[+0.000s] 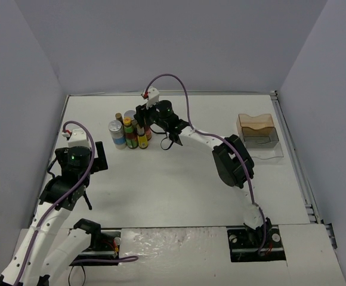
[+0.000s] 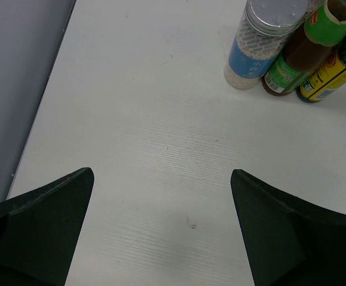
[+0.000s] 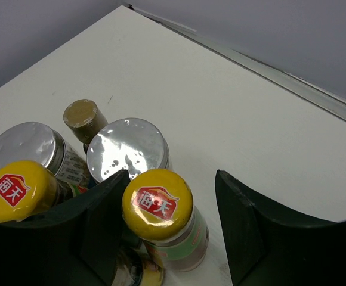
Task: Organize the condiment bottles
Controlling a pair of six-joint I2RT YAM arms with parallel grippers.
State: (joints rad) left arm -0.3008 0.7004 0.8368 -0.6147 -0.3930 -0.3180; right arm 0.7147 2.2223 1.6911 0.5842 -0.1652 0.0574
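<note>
The condiment bottles (image 1: 131,131) stand bunched at the far left-centre of the table. My right gripper (image 1: 142,115) hangs over the bunch, open. In the right wrist view its fingers (image 3: 172,179) straddle a yellow-capped brown bottle (image 3: 161,205); the left finger is close against the cap and the right finger stands apart. Beside it are a silver-topped cylinder (image 3: 130,149), a second one (image 3: 24,146), another yellow cap (image 3: 15,189) and a tan-capped bottle (image 3: 82,116). My left gripper (image 1: 96,158) (image 2: 161,173) is open and empty over bare table, near-left of a silver-topped cylinder (image 2: 262,42).
A clear tray with a tan wooden block (image 1: 258,134) stands at the right side. Grey walls close in the table at the left, back and right. A metal rail (image 3: 292,80) runs along the far edge.
</note>
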